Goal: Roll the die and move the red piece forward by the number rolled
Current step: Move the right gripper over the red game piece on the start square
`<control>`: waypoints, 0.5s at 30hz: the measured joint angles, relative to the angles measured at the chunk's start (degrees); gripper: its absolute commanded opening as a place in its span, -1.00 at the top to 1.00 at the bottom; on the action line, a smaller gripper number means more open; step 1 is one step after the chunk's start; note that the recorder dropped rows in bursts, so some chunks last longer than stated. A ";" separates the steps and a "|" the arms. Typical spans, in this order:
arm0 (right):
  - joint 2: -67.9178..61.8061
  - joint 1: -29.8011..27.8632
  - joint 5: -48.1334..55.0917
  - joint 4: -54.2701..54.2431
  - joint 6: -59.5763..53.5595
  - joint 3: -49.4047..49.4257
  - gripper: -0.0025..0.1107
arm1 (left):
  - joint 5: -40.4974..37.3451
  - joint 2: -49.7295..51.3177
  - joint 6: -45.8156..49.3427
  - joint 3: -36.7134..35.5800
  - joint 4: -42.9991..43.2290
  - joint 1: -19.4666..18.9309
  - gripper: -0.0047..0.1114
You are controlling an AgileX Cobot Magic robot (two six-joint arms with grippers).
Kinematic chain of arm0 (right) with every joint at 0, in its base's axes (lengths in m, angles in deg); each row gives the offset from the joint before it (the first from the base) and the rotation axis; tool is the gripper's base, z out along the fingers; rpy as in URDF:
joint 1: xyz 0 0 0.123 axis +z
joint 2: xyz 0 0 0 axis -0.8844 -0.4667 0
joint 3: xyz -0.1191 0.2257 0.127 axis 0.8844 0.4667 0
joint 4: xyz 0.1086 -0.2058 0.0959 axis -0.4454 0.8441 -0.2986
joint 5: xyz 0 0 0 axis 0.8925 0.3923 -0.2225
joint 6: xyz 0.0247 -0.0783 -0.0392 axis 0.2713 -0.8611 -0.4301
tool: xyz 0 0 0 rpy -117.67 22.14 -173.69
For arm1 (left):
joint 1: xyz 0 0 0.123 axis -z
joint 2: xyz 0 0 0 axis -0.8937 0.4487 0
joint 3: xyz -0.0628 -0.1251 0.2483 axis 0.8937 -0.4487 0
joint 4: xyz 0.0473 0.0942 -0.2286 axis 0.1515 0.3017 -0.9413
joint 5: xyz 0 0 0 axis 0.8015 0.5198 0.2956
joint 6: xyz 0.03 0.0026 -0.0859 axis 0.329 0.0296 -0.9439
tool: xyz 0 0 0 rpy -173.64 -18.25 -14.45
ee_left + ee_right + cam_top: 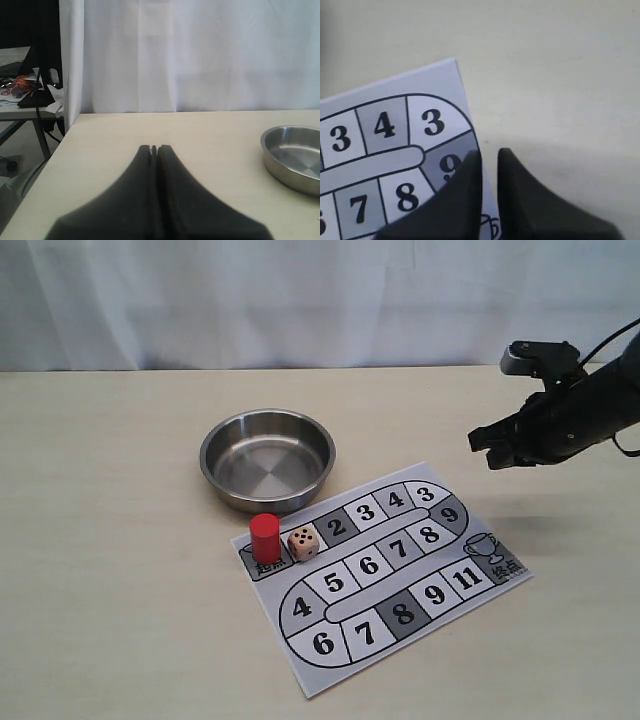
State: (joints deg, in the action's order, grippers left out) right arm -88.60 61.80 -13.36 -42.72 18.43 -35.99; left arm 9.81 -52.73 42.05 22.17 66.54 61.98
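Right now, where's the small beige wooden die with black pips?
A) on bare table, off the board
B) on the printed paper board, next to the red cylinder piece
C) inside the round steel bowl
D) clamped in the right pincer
B: the die sits on the printed paper board beside the red cylinder piece; the round steel bowl is empty, and the right pincer holds nothing.

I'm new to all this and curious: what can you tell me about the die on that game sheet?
The die is a small pale cube, wood by its look, with dark pips and rounded corners. It rests flat on the paper board, between the red piece and square 2. Nothing grips it.
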 measured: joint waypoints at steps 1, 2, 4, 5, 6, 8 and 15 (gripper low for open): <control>1.28 0.46 1.23 0.79 -0.57 0.00 0.88 | 0.10 0.00 0.00 0.00 0.00 0.00 0.92; 2.33 1.42 2.42 2.20 -1.15 0.00 0.88 | 0.10 0.00 0.00 0.00 0.00 0.00 0.92; 3.49 3.37 3.90 4.51 -0.94 0.00 0.88 | 0.10 0.00 0.00 0.00 0.00 0.00 0.92; 3.83 4.32 4.40 5.48 -0.32 0.00 0.88 | 0.10 0.00 0.00 0.00 0.00 0.00 0.92; 4.08 5.59 4.99 6.59 0.51 0.00 0.88 | 0.10 0.00 0.00 0.00 0.00 0.00 0.92; 4.29 8.03 5.65 8.25 2.08 0.00 0.88 | 0.10 0.00 0.00 0.00 0.00 0.00 0.92; 4.29 16.73 6.62 9.29 5.09 0.00 0.88 | 0.10 0.00 0.00 0.00 0.00 0.00 0.92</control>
State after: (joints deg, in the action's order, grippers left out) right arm -84.32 78.52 -6.74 -33.43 23.52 -35.99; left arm 9.92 -52.73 42.05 22.17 66.54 61.98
